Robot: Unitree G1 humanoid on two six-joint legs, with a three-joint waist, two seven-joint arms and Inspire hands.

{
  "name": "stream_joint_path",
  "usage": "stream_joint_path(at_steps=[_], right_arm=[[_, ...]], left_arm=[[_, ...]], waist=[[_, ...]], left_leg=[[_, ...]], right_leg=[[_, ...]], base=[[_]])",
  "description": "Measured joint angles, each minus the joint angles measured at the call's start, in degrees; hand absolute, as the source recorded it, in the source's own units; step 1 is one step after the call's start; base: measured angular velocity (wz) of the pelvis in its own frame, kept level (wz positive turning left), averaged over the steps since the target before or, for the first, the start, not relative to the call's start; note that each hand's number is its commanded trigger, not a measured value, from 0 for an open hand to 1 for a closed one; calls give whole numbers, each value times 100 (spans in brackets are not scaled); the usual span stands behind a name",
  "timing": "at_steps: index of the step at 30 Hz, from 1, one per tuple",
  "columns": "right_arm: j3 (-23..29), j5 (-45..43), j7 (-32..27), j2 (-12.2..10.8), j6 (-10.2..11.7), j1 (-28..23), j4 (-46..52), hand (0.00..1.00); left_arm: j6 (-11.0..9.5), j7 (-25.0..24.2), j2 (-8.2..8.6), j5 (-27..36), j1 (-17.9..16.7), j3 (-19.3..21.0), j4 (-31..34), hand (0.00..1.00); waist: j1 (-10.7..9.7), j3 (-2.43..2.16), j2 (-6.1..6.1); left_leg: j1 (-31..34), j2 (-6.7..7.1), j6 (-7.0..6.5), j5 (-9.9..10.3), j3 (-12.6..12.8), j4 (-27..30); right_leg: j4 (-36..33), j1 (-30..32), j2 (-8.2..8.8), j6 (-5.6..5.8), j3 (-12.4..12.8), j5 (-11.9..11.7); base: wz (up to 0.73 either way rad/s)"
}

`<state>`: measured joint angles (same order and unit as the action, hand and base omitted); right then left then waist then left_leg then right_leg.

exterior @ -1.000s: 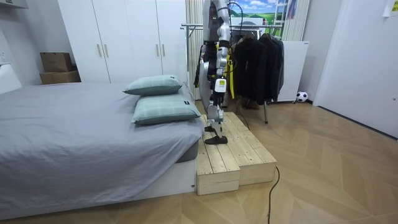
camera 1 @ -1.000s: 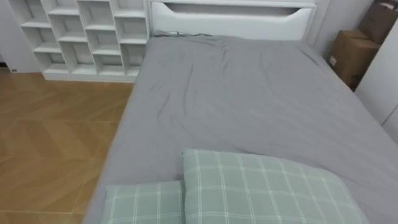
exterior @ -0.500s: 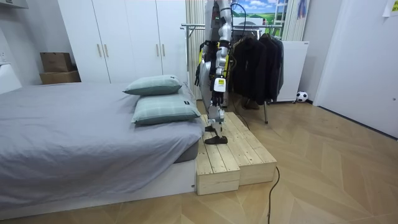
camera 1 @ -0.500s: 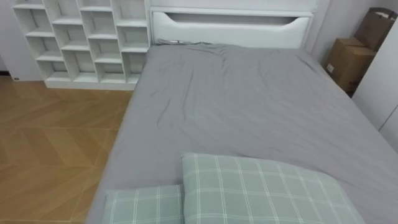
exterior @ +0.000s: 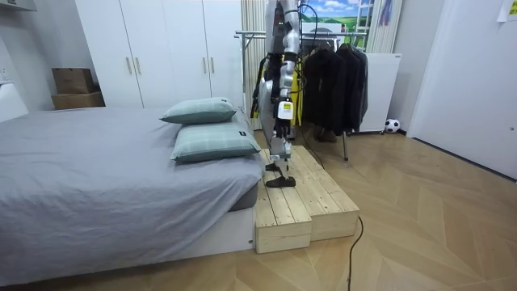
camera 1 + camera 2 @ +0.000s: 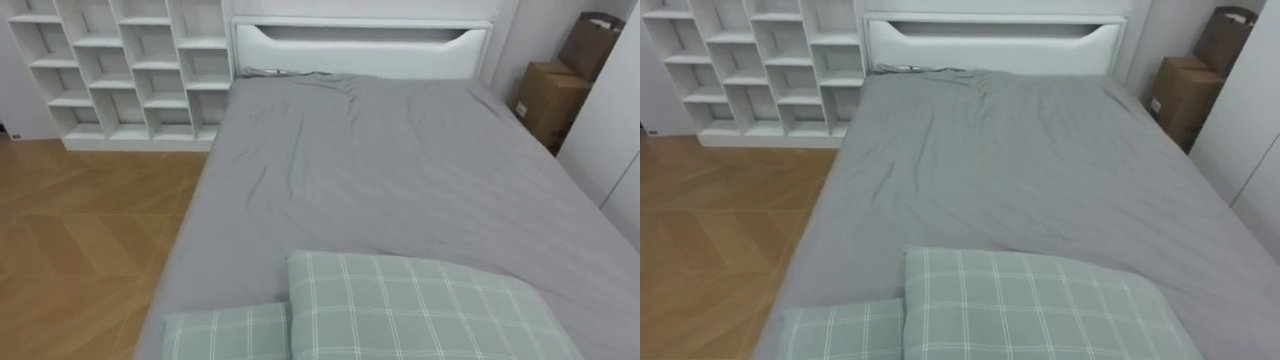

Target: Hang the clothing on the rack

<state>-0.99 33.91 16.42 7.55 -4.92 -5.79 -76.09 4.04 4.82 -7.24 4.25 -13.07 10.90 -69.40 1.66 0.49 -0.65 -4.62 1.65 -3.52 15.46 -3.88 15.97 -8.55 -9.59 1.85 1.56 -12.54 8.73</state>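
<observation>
Several dark clothes [image 5: 333, 81] already hang on the rack [image 5: 252, 34] behind the robot, which faces the bed [image 6: 400, 180] from the wooden platform [image 5: 303, 198]; its fingers I cannot make out, so whether more hanging remains is unclear.

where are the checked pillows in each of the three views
Left eye view: the checked pillows lie along the bottom edge, right of centre, on the grey bed.
Right eye view: bottom edge, near centre.
Room view: stacked left of centre, at the bed end nearest the robot.
Shared landmark: the brown cardboard boxes, upper right in the eye views, far left in the room view.
</observation>
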Motion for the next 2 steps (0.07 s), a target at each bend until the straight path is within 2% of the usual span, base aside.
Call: stream_joint_path(at_steps=[2], right_arm=[[-2, 0, 5, 0, 1, 0, 0, 0]], left_arm=[[5, 0, 0, -6, -31, -6, -62, 0]], waist=[[0, 0, 0]], left_leg=[[-1, 1, 1, -1, -24, -14]], right_leg=[[4, 1, -1, 0, -3, 0]], base=[[0]])
